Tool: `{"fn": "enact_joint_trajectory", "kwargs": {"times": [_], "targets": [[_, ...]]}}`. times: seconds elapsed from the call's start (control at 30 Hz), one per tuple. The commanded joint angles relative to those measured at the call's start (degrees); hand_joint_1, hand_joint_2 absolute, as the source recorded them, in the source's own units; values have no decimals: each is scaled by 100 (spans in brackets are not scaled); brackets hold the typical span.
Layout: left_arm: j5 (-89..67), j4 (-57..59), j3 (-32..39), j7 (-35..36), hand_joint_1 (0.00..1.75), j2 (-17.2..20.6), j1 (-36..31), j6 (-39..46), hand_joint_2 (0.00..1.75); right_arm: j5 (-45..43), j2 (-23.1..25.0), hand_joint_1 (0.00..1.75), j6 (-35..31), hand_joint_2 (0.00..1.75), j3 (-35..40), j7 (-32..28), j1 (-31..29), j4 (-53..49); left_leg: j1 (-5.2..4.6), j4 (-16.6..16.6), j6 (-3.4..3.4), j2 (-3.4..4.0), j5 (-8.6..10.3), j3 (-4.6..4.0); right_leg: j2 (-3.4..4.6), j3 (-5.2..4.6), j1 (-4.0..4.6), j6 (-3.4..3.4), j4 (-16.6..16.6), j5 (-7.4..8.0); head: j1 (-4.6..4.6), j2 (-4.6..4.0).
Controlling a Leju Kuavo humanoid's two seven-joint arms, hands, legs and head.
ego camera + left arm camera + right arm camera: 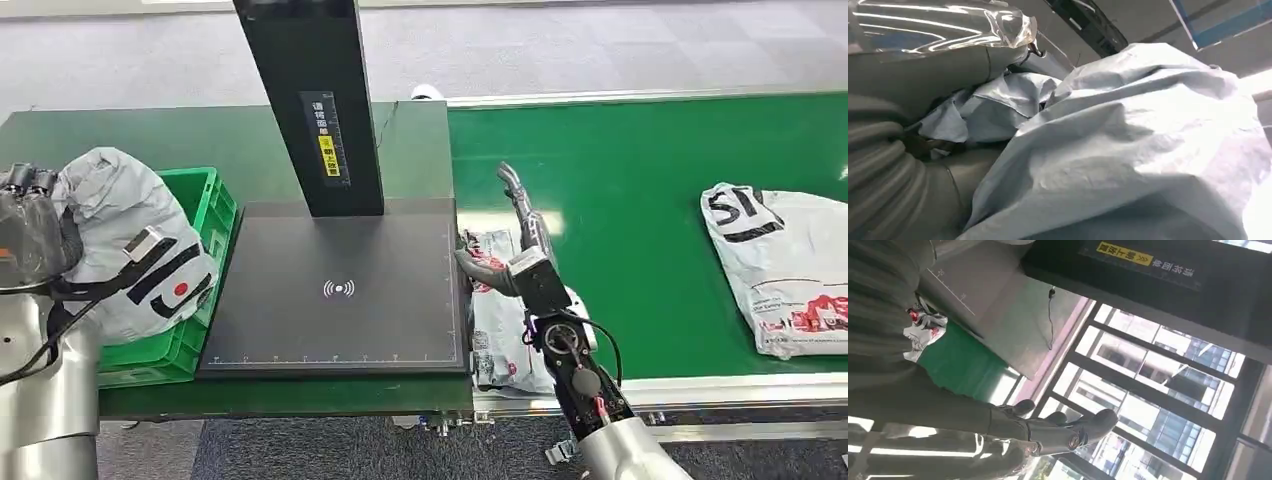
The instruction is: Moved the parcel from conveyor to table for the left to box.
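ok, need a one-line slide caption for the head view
Left hand holds a grey parcel over the green crate; right hand, open, above a parcel at the conveyor edge.

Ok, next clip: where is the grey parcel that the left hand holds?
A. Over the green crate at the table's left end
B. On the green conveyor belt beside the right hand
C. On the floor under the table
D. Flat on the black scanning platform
A: in the head view the left hand grips the grey parcel over the green crate, well clear of the black scanning platform.
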Motion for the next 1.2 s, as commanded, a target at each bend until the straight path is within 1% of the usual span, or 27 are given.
{"fn": "enact_joint_trajectory", "kwargs": {"times": [0.03,0.07,0.1,0.13,0.17,0.23,0.27,0.3,0.33,0.37,0.4,0.43,0.47,0.53,0.6,0.63,0.67,0.83,0.9,0.93,0.97,1.03,1.07,1.1,1.13,1.17,1.2], "targets": [[281,-134,1039,-536,175,-355,-94,-6,175,7,40,0,51,175,51,6,-243,293,-1,-5,15,-2,-1,10,-4,10,3,-18,-5,0,-2,0],[563,-364,1716,-1232,175,-615,-189,-6,175,9,56,0,38,175,65,8,-253,307,1,-1,11,3,-2,4,1,4,4,-12,-3,1,2,0],[695,-330,2575,-2146,175,-902,-431,-6,175,9,68,0,24,175,83,7,-261,327,3,1,16,7,-5,7,4,7,8,-18,-5,1,0,0],[769,-271,2909,-2486,175,-1003,-558,-6,175,7,73,0,13,175,88,5,-263,333,5,0,21,13,-6,11,8,10,12,-24,-9,3,0,0],[646,30,3088,-2565,175,-1002,-691,-6,175,-2,73,0,-13,175,101,15,-260,336,5,4,14,15,-5,4,8,3,10,-16,-3,3,0,0],[42,1244,2759,-1765,175,-775,-837,-6,175,2,39,0,-72,175,79,23,-230,311,1,-4,16,6,-2,11,-2,10,6,-20,-5,0,2,0],[-288,2417,1793,-513,0,-282,-1033,-6,175,-41,-32,0,-84,175,60,-1,-187,258,-6,-11,10,-9,5,13,-13,13,-2,-14,-4,-2,2,0],[-288,3914,610,815,0,134,-1428,-657,175,-17,-85,0,-38,175,6,20,-147,190,-3,-15,14,-14,7,20,-20,21,3,-22,-10,0,2,0],[-288,4279,-300,1448,0,311,-1558,-1773,175,33,-103,0,49,175,-3,31,-184,233,-7,-14,9,-55,17,10,-62,20,-3,-18,-2,-8,-2,0],[-288,4483,-378,1453,0,296,-1615,-2163,175,60,-99,0,101,175,-8,29,-234,296,-2,-13,12,-89,27,8,-96,21,4,-28,-8,-8,-2,0],[-286,4475,-409,1486,0,289,-1582,-2233,175,73,-82,0,121,175,-30,21,-267,339,2,-1,10,-85,23,-2,-91,8,6,-22,-3,-8,2,0],[-271,4478,-410,1479,0,301,-1552,-2205,175,79,-68,0,130,175,-34,20,-289,372,6,4,10,-74,22,-3,-79,4,10,-18,-4,-3,4,0],[-263,4479,-410,1472,0,309,-1546,-2200,175,84,-61,0,133,175,-35,18,-297,387,-1,-2,5,-40,19,7,-43,6,3,-14,-4,2,-7,0],[-241,4465,-413,1449,0,335,-1539,-2214,175,102,-47,0,140,175,-37,11,-305,414,1,-3,12,-28,15,11,-31,21,6,-17,-7,7,0,0],[-246,4525,-455,1601,0,341,-1520,-2728,175,163,-6,0,186,175,-57,-9,-325,472,3,0,13,-19,14,8,-25,19,8,-16,-7,6,4,0],[-228,4452,-436,1666,0,331,-1487,-2654,175,168,6,0,197,175,-61,-11,-338,489,0,-5,12,-16,13,14,-22,23,5,-17,-8,4,2,0],[-96,4302,-344,1706,0,304,-1416,-2057,175,190,32,0,221,175,-56,-10,-353,500,-6,-7,9,-19,15,17,-21,23,-2,-15,-6,3,0,0],[59,4062,-251,1822,0,386,-1273,-1499,175,244,52,0,227,175,-48,58,-266,358,-2,-4,11,-28,12,12,-25,20,3,-21,-9,5,2,0],[183,3982,-194,1805,0,406,-1209,-1123,175,242,61,0,239,175,-60,81,-242,307,-3,-8,14,-27,14,12,-24,21,2,-22,-12,7,2,0],[296,3850,-155,1722,0,401,-1130,-652,175,246,66,0,254,175,-58,98,-211,266,-3,-8,11,-19,13,10,-16,17,1,-19,-11,8,2,0],[330,3831,-145,1687,0,414,-1104,-596,175,252,72,0,251,175,-52,111,-197,253,-2,-10,13,-16,13,13,-15,19,4,-23,-14,9,0,0],[450,3517,-133,1499,0,412,-961,-6,175,261,86,0,239,175,-30,134,-166,234,-1,-8,13,-22,13,9,-21,17,5,-23,-12,6,0,0],[418,2519,50,1368,0,309,-599,-6,175,255,102,0,235,175,-11,138,-165,246,-2,-4,8,-22,11,4,-20,11,3,-18,-6,3,2,0],[417,2265,132,1279,0,272,-504,-6,175,252,112,0,229,175,-3,139,-168,256,1,-8,12,-20,11,9,-19,16,6,-24,-12,5,2,0],[494,968,591,627,0,16,-197,-6,175,240,136,0,217,175,37,133,-194,311,0,-4,8,-17,10,3,-15,8,3,-16,-9,5,2,0],[445,487,1059,70,0,-212,-118,-6,175,224,160,0,192,175,68,116,-228,381,3,-4,12,-13,7,6,-12,11,8,-22,-12,5,2,0],[445,487,1059,70,0,-212,-118,-6,175,224,160,0,192,175,68,116,-228,381,5,3,8,-14,8,-6,-13,1,9,-16,-6,5,0,0]]}}
